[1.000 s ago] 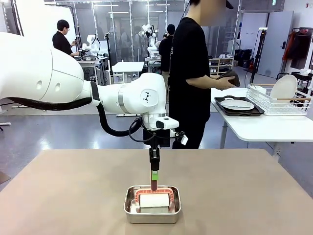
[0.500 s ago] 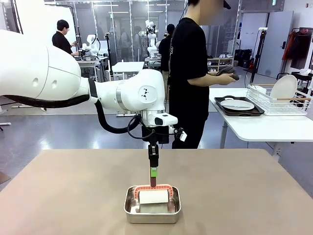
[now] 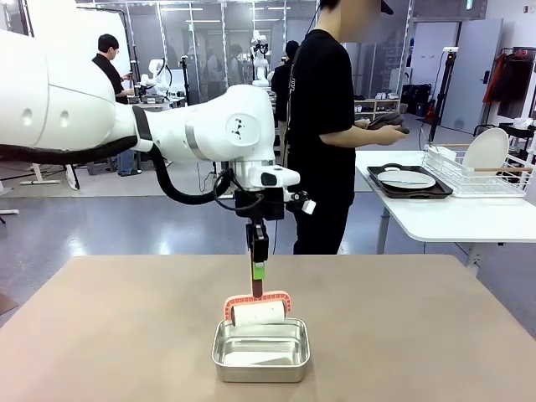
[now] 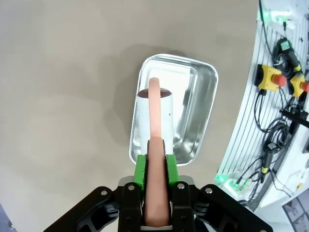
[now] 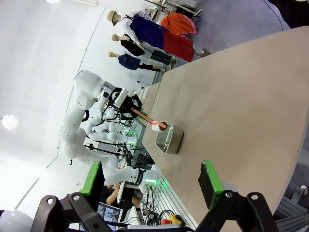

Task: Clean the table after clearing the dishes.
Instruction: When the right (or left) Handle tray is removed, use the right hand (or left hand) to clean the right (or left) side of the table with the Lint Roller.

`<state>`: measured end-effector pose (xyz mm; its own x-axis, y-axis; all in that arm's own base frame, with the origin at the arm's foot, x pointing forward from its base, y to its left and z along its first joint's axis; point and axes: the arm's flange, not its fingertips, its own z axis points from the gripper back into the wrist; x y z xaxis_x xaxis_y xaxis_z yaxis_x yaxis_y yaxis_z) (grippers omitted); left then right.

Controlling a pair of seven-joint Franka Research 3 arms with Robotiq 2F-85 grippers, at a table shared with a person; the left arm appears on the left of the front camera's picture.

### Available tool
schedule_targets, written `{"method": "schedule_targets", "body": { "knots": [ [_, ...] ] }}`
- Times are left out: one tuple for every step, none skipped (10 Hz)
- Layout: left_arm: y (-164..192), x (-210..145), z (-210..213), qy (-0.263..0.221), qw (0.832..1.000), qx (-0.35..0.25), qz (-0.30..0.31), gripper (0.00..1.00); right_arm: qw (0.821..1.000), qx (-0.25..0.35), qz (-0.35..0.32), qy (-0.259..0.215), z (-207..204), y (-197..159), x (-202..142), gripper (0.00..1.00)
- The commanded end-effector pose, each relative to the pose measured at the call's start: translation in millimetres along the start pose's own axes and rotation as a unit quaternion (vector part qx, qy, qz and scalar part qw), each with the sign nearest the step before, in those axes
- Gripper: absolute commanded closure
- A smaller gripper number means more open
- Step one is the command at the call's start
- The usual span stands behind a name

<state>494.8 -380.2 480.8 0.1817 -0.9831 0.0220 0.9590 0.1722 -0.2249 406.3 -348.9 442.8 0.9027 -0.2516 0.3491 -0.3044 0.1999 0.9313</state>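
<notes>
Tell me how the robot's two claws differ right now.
The left gripper is shut on the roller's pink handle; the right gripper is open and empty. The left gripper hangs over the steel pan; the right gripper is far from it. Both are black with green pads.

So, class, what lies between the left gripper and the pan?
A pink-handled roller, held in the left gripper, hanging above the pan; front view.
</notes>
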Motion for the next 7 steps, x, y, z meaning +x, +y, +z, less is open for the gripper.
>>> {"method": "schedule_targets", "body": {
  "knots": [
    [-11.9,-10.6,18.0,-0.013,0.999,-0.006,0.035,1.0,1.0,-0.004,0.006,0.001,-2.1,3.1,-4.1,0.0],
    [-15.1,-17.6,30.8,-0.026,0.998,-0.004,0.05,1.0,1.0,-0.004,0.006,0.001,-2.1,3.1,-4.1,0.0],
    [-13.4,-29.2,46.8,-0.045,0.993,-0.003,0.111,1.0,1.0,-0.004,0.006,0.001,-2.1,3.1,-4.1,0.0],
    [-9.0,-39.4,56.1,-0.059,0.985,0.004,0.163,1.0,1.0,-0.004,0.006,0.001,-2.1,3.1,-4.1,0.0],
    [-7.0,-46.8,62.0,-0.068,0.978,0.005,0.197,1.0,1.0,-0.004,0.006,0.001,-2.1,3.1,-4.1,0.0],
    [-10.3,-53.7,64.4,-0.06,0.972,0.009,0.226,1.0,1.0,-0.004,0.006,0.001,-2.1,3.1,-4.1,0.0],
    [-14.5,-64.8,68.4,-0.053,0.959,0.022,0.276,1.0,1.0,-0.004,0.006,0.001,-2.1,3.1,-4.1,0.0]
  ]
}}
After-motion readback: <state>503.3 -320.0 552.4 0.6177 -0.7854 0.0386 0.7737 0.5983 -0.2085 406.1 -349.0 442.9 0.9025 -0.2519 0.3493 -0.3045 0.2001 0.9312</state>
